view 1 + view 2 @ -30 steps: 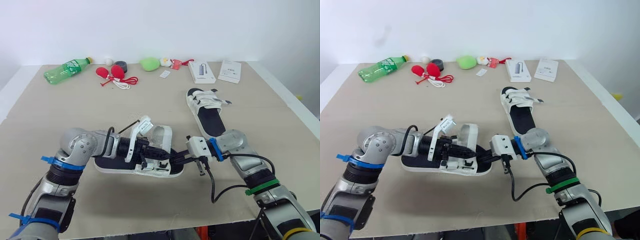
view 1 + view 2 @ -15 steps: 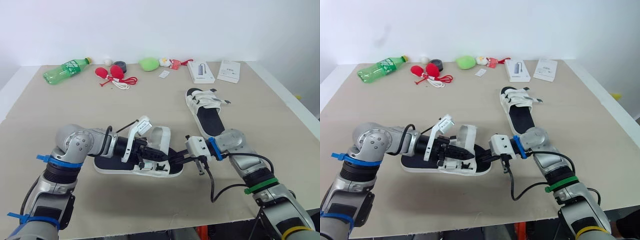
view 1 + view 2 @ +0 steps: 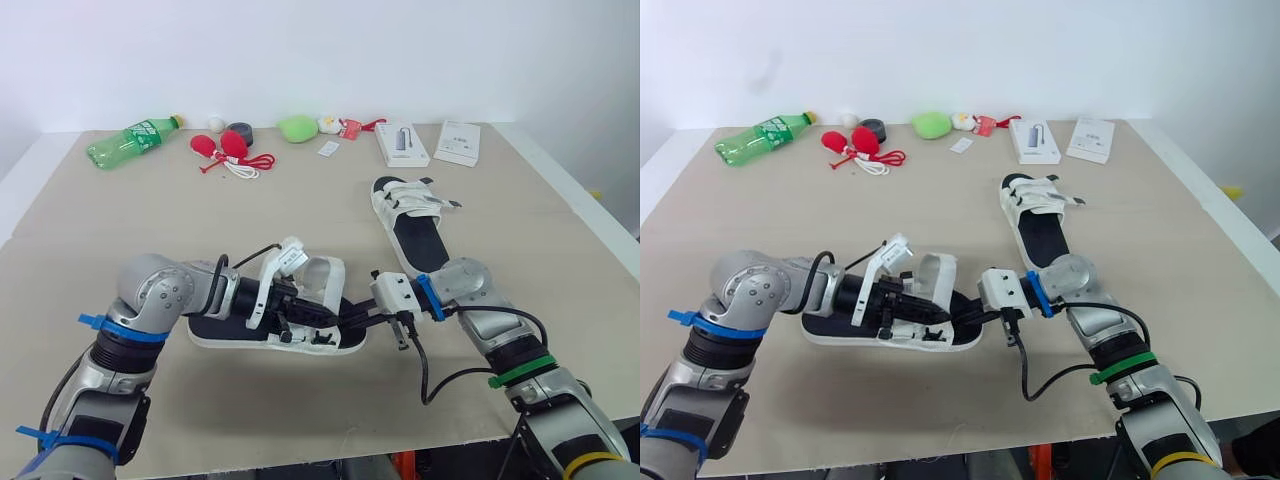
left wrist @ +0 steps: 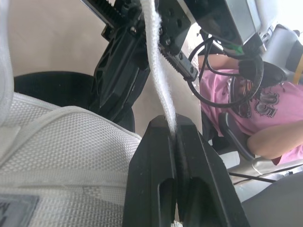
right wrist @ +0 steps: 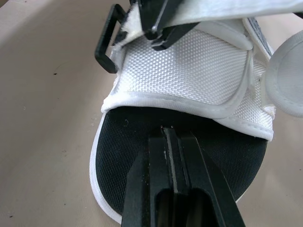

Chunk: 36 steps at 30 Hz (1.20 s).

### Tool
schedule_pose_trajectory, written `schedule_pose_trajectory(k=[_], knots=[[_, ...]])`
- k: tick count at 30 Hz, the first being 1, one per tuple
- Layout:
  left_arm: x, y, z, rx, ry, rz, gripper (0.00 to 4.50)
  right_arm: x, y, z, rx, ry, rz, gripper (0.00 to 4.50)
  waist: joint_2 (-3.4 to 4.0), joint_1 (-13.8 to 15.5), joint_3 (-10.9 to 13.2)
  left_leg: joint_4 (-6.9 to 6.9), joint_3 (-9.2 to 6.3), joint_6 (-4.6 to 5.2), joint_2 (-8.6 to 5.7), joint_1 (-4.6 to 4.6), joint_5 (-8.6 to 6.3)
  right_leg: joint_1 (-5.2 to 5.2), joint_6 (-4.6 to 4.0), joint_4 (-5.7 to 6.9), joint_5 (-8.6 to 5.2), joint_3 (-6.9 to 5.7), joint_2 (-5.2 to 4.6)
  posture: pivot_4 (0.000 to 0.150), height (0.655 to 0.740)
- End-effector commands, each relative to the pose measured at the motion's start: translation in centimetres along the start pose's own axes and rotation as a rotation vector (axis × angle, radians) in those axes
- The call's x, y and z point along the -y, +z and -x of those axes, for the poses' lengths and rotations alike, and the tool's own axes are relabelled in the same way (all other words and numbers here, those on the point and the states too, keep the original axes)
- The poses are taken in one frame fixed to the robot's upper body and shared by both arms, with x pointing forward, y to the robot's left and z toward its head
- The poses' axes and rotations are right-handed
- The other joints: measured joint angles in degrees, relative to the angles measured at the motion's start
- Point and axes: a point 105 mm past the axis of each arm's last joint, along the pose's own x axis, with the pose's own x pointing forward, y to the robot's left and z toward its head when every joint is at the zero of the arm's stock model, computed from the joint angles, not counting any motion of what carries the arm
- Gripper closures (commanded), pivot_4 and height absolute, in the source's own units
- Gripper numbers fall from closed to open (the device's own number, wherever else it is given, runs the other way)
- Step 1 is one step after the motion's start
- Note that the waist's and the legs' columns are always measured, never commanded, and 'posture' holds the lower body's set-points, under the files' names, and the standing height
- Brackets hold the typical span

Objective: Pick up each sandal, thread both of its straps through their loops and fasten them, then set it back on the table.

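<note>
One white sandal with a black footbed [image 3: 232, 326] lies flat on the table in front of me. My left gripper [image 3: 312, 316] reaches over its white mesh upper [image 4: 61, 137] and is shut on a loose white strap [image 4: 160, 80], which runs up from the fingertips [image 4: 163, 130]. My right gripper [image 3: 352, 318] comes in from the sandal's right-hand end. It is shut, with its fingertips [image 5: 170, 137] resting over the black footbed [image 5: 128, 142]. A black loop [image 5: 105, 45] sticks out at the upper's edge. The second sandal [image 3: 413, 222] lies farther back on the right.
Along the far edge stand a green bottle [image 3: 130, 140], red items with a cord [image 3: 228, 148], a dark roll [image 3: 241, 131], a green lump [image 3: 298, 127] and two white boxes [image 3: 403, 144] [image 3: 459, 142]. A person in a pink shirt [image 4: 227, 113] sits near my right arm.
My left arm drew back a little to the left with the strap, then returned to the right. The right gripper and both sandals have stayed in place.
</note>
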Motion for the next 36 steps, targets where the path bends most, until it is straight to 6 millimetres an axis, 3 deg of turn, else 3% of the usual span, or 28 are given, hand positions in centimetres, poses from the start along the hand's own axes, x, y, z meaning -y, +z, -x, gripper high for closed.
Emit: schedule_pose_trajectory(k=[1, 19, 27, 36], knots=[[-0.3, -2.2, -0.3, -0.100, 0.025, 0.025, 4.45, -1.0, -2.3, -0.4, -0.088, 0.026, -0.071, 4.50, 0.00, 0.00, 0.00, 0.00, 0.00, 0.00, 0.00, 0.00, 0.00, 0.00, 0.00, 0.00, 0.00, 0.00, 0.00, 0.150, 0.7400], [-2.1, -2.0, -0.6, -0.099, 0.130, -0.165, 4.45, -1.3, -2.5, -0.4, -0.088, 0.034, -0.069, 4.50, 0.01, -0.05, -0.03, -0.01, 0.00, -0.01, 0.00, 0.18, -0.01, -0.02, -0.01, -0.17, 0.00, 0.01, -0.02, 0.150, 0.7400], [-0.2, -0.9, -0.8, -0.038, 0.023, -0.193, 4.45, -1.3, -2.5, -0.5, -0.088, 0.036, -0.069, 4.50, 0.02, -0.02, -0.04, 0.00, 0.00, 0.00, 0.00, 0.18, 0.00, 0.03, -0.01, -0.24, 0.00, 0.01, -0.04, 0.150, 0.7400], [1.2, -1.7, -0.9, -0.107, -0.070, -0.217, 4.45, -1.3, -2.5, -0.6, -0.085, 0.036, -0.067, 4.50, 0.02, -0.03, -0.04, -0.02, 0.00, 0.00, 0.00, 0.18, 0.00, 0.03, 0.00, -0.24, 0.00, 0.00, -0.04, 0.150, 0.7400]])
